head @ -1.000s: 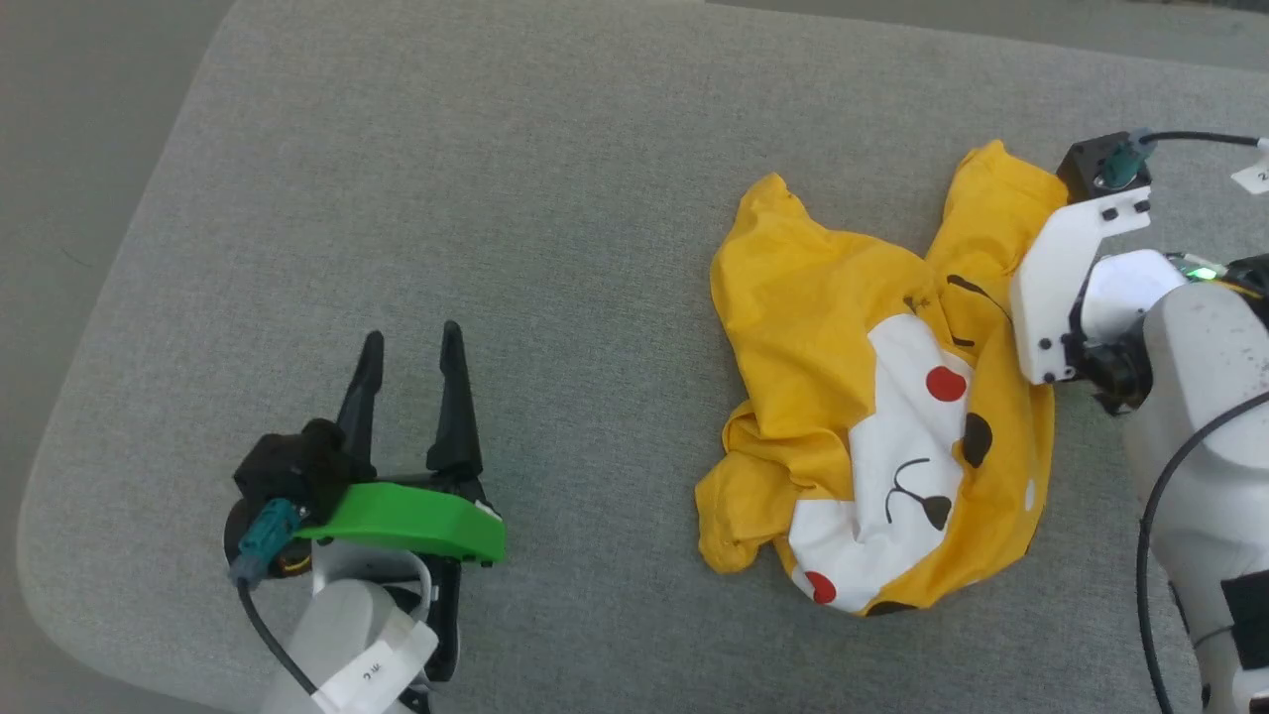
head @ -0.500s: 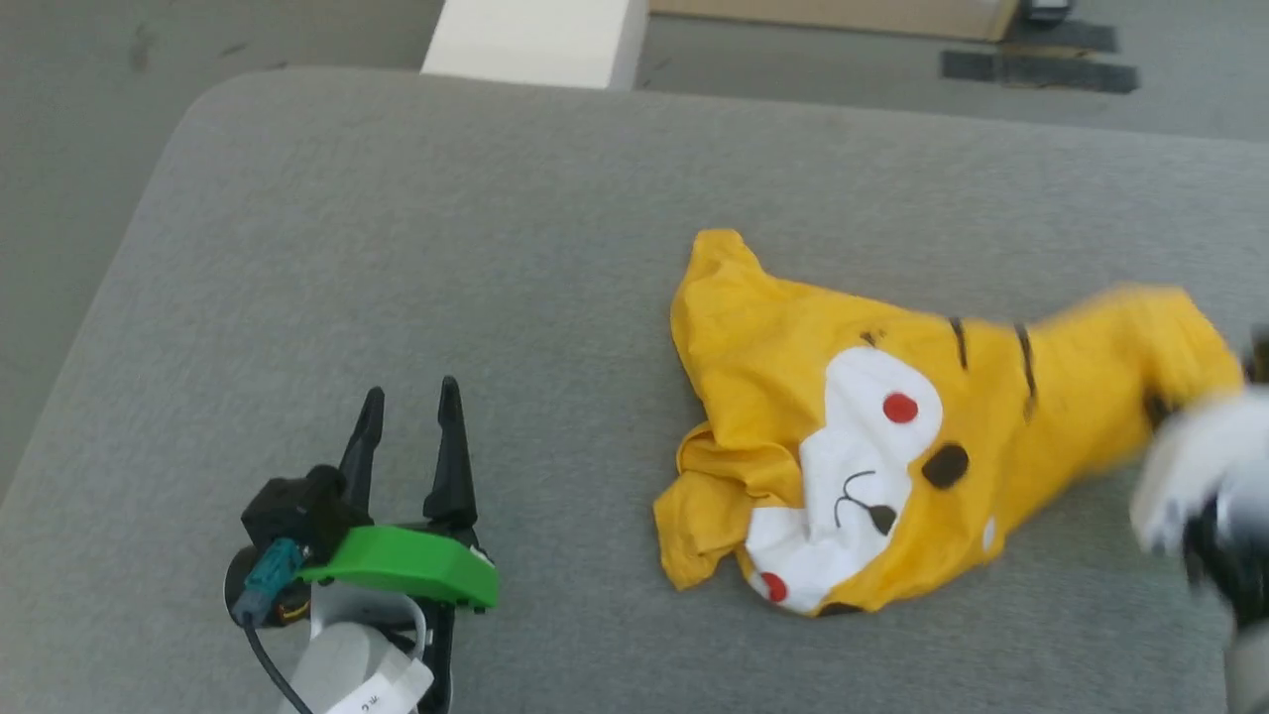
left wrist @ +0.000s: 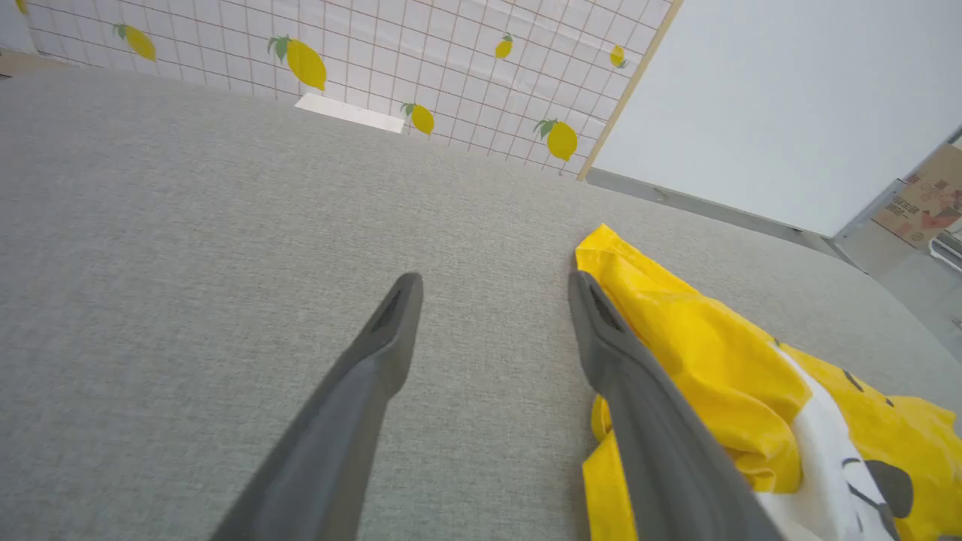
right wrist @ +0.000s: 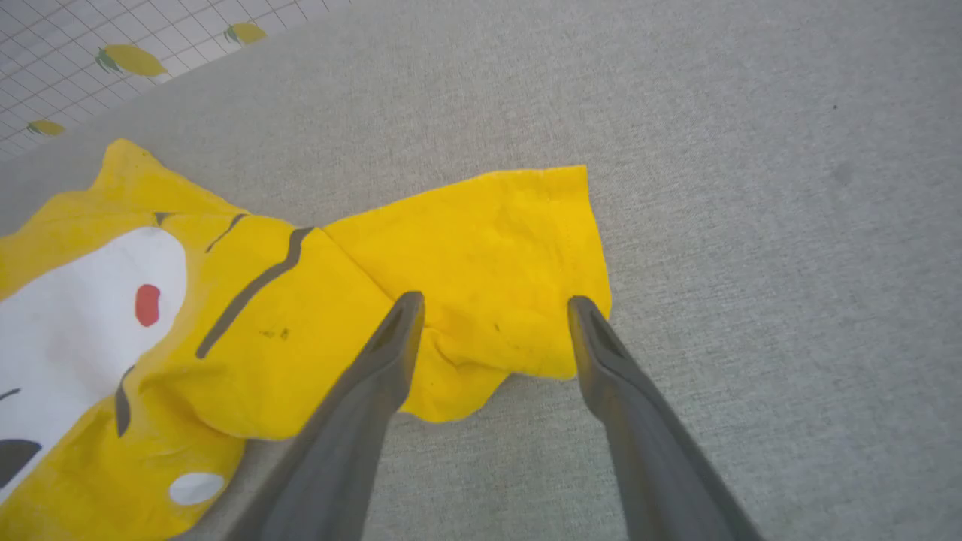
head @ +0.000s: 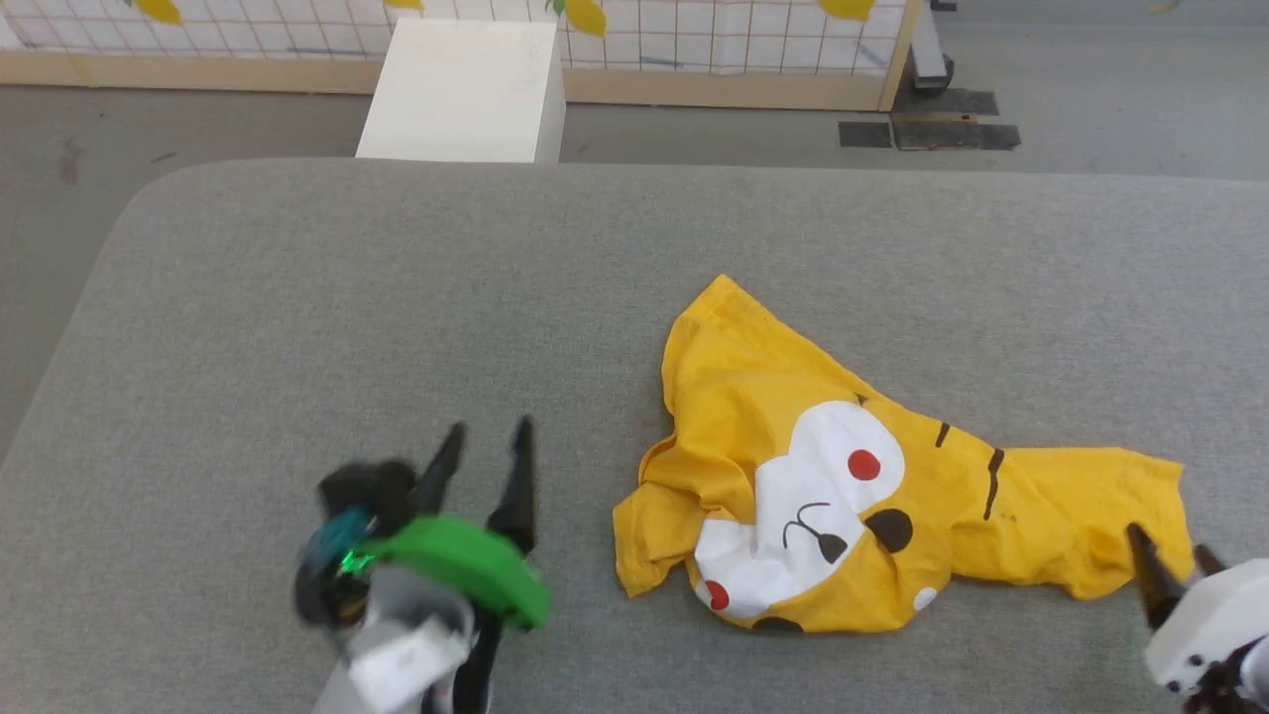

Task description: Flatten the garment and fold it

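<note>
Closest in, the left gripper [head: 490,426] is smeared with motion in the head view. Its two dark tapered fingers are spread wide with nothing between them, just beside the crumpled left edge of the garment [head: 793,436], and it sits nearer the cloth than half a second ago. The right gripper [head: 1168,540] is likewise wide and empty, its tips at the sleeve [right wrist: 488,240]. Its wrist view shows the stitched hem and soft creases, though not whether the tips touch. That sleeve, a blur earlier, now lies spread flat. The thin yellow shirt rests print-up, right of centre on the grey woven pad [head: 297,297]. Beyond stand a white box [head: 461,89] and a lemon-patterned grid panel [head: 694,40]. The left wrist view adds a cardboard box [left wrist: 928,199].
</note>
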### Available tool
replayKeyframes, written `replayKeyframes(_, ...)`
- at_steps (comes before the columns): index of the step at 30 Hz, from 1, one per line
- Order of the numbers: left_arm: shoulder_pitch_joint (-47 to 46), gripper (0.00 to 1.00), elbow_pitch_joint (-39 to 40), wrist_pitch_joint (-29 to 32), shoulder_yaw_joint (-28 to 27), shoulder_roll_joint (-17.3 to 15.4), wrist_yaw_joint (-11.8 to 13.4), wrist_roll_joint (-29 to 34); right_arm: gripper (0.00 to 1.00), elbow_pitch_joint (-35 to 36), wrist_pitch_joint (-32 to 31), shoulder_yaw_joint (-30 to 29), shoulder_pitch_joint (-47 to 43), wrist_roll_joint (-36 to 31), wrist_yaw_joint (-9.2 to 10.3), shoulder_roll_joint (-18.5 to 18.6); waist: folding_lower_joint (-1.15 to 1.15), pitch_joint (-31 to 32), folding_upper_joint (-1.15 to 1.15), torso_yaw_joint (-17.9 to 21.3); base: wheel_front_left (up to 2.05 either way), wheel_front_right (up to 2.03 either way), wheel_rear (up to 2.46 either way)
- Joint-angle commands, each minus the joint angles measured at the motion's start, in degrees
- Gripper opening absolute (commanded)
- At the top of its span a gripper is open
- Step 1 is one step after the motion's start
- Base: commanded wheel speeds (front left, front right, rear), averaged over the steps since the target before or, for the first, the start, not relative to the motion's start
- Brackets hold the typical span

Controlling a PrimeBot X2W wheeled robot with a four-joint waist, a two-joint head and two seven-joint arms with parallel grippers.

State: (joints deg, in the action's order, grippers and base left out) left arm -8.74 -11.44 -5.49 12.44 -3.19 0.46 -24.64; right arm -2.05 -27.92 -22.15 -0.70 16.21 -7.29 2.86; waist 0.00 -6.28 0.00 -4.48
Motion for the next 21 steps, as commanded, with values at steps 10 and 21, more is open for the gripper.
replayKeyframes(10,-22.22,1.00,-6.89,31.77,8.73,0.22,0.87,-2.37,1.00,6.54,2.17,-0.80,2.14,-0.68,-0.20,0.03,0.00,-1.94,0.00,5.50,0.00,0.00,0.00)
replayKeyframes(21,-25.30,0.00,-13.92,49.21,13.28,-0.54,3.21,-2.23,1.00,2.81,6.19,-0.25,2.27,1.38,-0.20,0.02,0.00,-5.83,0.00,10.97,0.00,0.00,0.00)
